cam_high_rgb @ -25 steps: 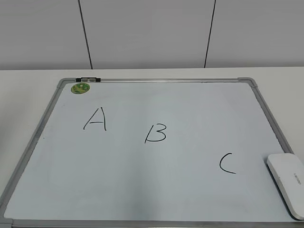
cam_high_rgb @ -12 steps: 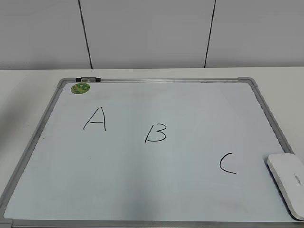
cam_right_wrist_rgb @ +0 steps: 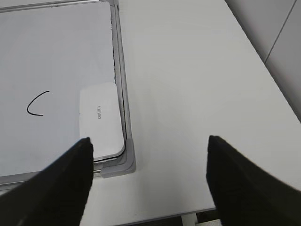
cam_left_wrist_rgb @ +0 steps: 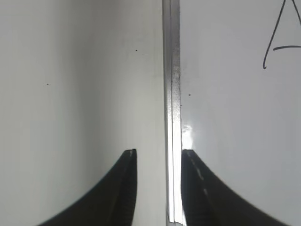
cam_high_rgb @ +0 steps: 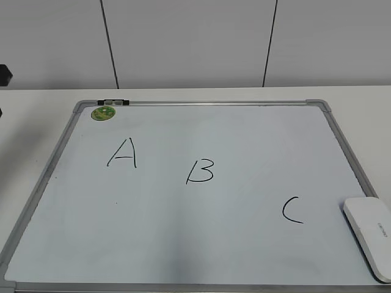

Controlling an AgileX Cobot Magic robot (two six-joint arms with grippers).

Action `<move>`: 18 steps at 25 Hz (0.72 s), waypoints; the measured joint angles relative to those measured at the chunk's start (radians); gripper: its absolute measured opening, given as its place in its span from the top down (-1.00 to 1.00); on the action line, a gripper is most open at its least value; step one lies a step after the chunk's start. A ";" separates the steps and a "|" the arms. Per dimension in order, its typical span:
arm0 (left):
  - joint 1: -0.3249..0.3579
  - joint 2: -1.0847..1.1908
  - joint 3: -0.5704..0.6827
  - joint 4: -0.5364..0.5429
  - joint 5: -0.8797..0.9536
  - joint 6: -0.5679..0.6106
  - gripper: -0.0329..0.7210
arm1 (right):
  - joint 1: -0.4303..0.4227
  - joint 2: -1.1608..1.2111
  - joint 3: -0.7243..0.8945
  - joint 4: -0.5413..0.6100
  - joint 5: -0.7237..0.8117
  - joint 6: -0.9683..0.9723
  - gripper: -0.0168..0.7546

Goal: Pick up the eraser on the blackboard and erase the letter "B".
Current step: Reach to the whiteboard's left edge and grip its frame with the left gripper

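The blackboard lies flat on the table, a white board in a silver-grey frame. The letter "B" is drawn in black near its middle. The white eraser lies on the board's near right corner, next to the frame. It also shows in the right wrist view. My right gripper is wide open and empty. It hangs above the table just outside that corner, with its left finger over the eraser's near edge. My left gripper is open and empty, high above the table by the board's left frame.
A black "A" is left of the "B" and a black "C" is right of it, close to the eraser. A round green sticker sits at the far left corner. A dark arm part shows at the left edge.
A dark part of the left arm has come into the exterior view at the far left edge. The eraser, board and letters have not moved.
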 joint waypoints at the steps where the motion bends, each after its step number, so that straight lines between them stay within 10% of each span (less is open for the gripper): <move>1: 0.000 0.024 -0.009 -0.001 -0.004 0.004 0.27 | 0.000 0.000 0.000 0.000 0.000 0.000 -0.48; 18: 0.000 0.405 -0.189 -0.031 -0.041 0.058 0.27 | 0.000 0.000 0.000 0.000 0.000 0.000 -0.48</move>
